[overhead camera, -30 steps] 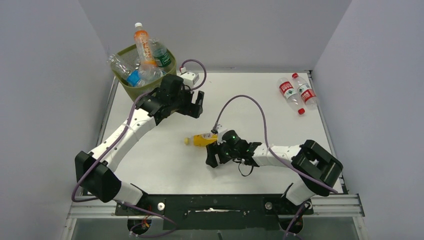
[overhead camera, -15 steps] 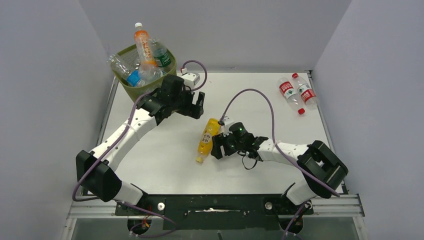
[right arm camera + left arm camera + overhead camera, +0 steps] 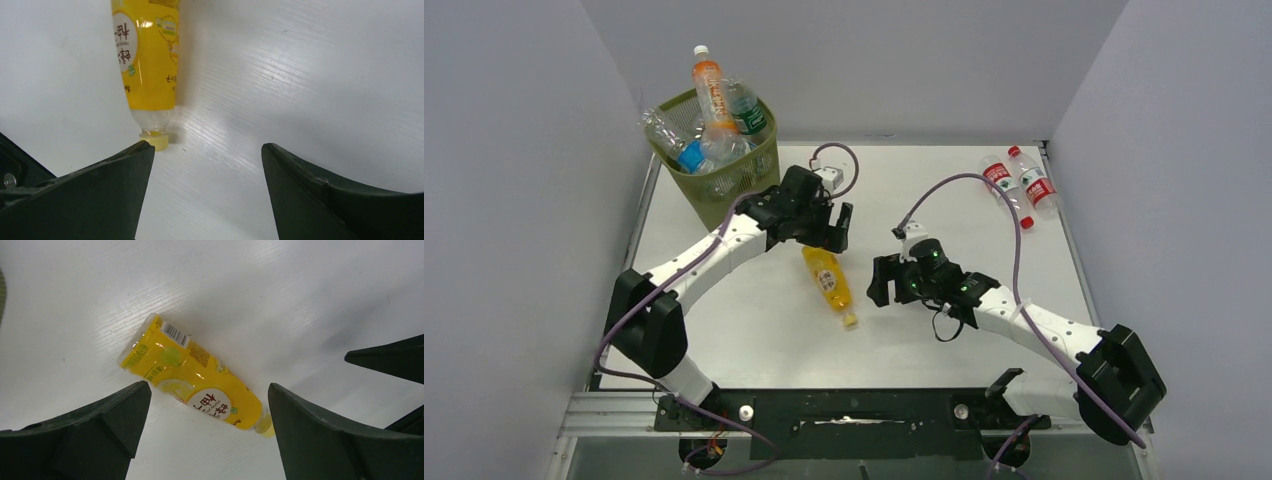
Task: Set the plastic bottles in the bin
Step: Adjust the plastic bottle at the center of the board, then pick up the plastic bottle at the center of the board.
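While left gripper (image 3: 834,232) and right gripper (image 3: 879,283) gape empty, we count one yellow bottle (image 3: 828,279), two red-labelled bottles (image 3: 1001,184), one heaped bin (image 3: 734,180).

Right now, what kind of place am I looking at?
Probably a robot test cell: a white table walled by plain grey panels, two white cabled arms bolted to its edge, an olive-green mesh bin of plastic bottles.
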